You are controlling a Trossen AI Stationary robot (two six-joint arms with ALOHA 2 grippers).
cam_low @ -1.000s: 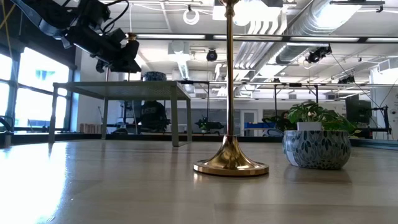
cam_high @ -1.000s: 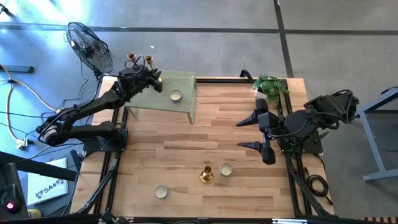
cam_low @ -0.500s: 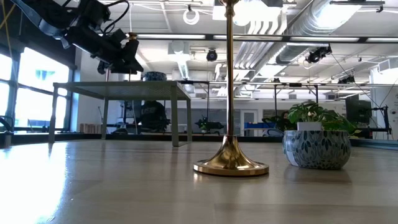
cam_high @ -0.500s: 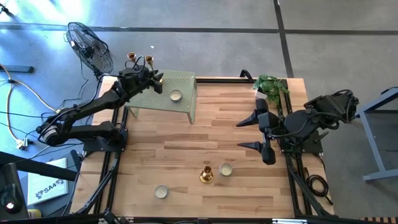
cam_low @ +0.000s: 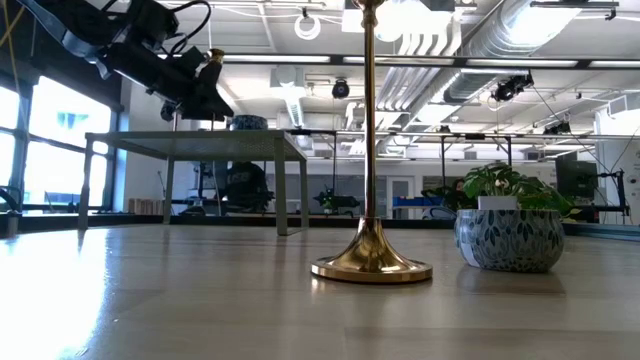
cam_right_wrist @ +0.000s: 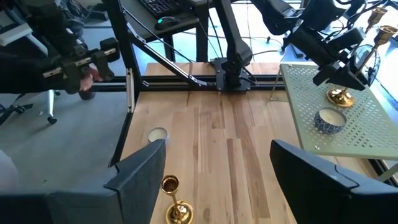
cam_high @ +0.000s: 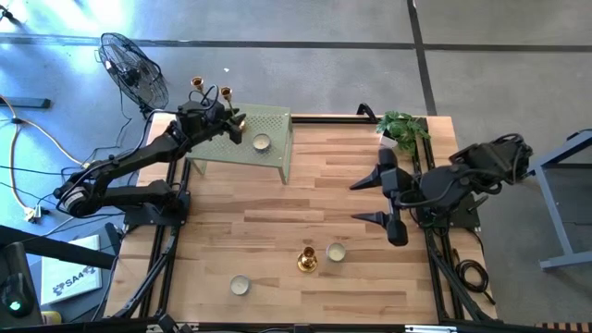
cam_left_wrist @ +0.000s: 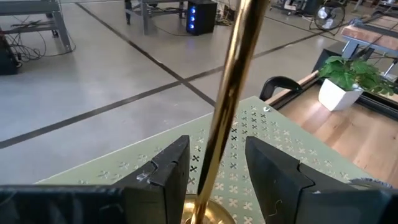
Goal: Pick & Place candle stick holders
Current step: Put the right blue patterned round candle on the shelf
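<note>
The left pincer (cam_left_wrist: 214, 171) stands spread around a candle stick holder (cam_left_wrist: 229, 106) on the green shelf (cam_left_wrist: 273, 140); the white box at the left reads "SAA".

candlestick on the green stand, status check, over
Left pincer open around the candlestick stem, base on the green stand. Right pincer open, idle mid-table. Another candlestick stands at the table's front. Small bowl close by on the stand.

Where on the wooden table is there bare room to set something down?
The wooden table is bare across its middle, between the pale green perforated stand and the gold candlestick. It is crowded by that candlestick and round white candle, and near the potted plant.
</note>
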